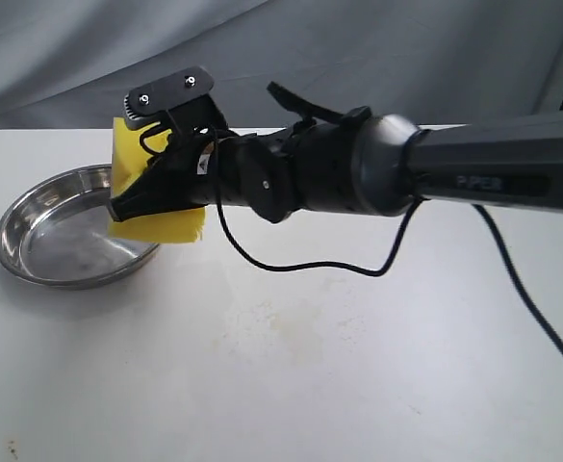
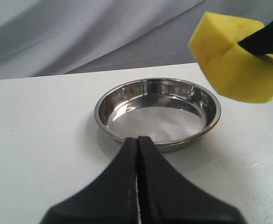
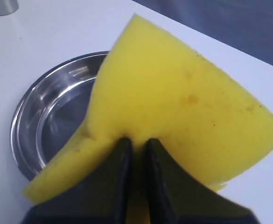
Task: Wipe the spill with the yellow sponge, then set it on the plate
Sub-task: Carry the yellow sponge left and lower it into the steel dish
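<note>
Starting at the left, my left gripper (image 2: 137,140) sits closed on nothing, parked facing the plate (image 1: 10,252) and, I'd say, simply out of the way. The plate lies bare, ready to receive. Above its right edge hangs the yellow sponge (image 1: 170,229), pinched tight in my right gripper (image 1: 119,205) and lifted clear, which I judge suits a drop. Further right, the spill (image 1: 295,327) is only a faint pale smear on the table (image 1: 454,385).

Robot test bench in a laboratory-style setup.
A plain white tabletop (image 1: 406,385) stands before a draped grey cloth backdrop (image 1: 262,58); a black cabled robot arm (image 1: 493,178) reaches across it.
</note>
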`<state>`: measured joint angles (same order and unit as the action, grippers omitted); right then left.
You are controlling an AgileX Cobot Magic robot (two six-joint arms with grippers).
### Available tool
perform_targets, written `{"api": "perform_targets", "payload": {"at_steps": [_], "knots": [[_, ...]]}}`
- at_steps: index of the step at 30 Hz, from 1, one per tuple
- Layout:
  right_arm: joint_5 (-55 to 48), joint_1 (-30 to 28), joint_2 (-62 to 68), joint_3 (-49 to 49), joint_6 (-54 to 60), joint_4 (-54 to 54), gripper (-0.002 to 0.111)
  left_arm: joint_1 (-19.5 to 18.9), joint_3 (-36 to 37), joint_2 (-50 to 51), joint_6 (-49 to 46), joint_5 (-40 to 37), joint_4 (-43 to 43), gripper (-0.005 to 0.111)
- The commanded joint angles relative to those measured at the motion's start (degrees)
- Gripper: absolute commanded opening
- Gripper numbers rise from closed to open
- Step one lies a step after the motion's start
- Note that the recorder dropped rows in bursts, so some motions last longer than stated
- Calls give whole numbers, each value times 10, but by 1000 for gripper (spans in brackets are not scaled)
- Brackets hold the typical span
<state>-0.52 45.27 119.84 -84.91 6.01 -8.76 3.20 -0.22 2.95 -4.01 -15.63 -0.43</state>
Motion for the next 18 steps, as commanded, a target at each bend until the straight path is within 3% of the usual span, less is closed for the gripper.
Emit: {"api": "perform_targets", "payload": {"at_steps": [1,10,18], "knots": [[26,7,55,-79,-2,-10,11,4,2,-3,1,4,-4,0],[-38,14,180,-278,-1,-10,11,4,2,-3,1,4,-4,0],[-52,15,245,-353,-1,-6,11,4,2,-3,1,4,-4,0]]}}
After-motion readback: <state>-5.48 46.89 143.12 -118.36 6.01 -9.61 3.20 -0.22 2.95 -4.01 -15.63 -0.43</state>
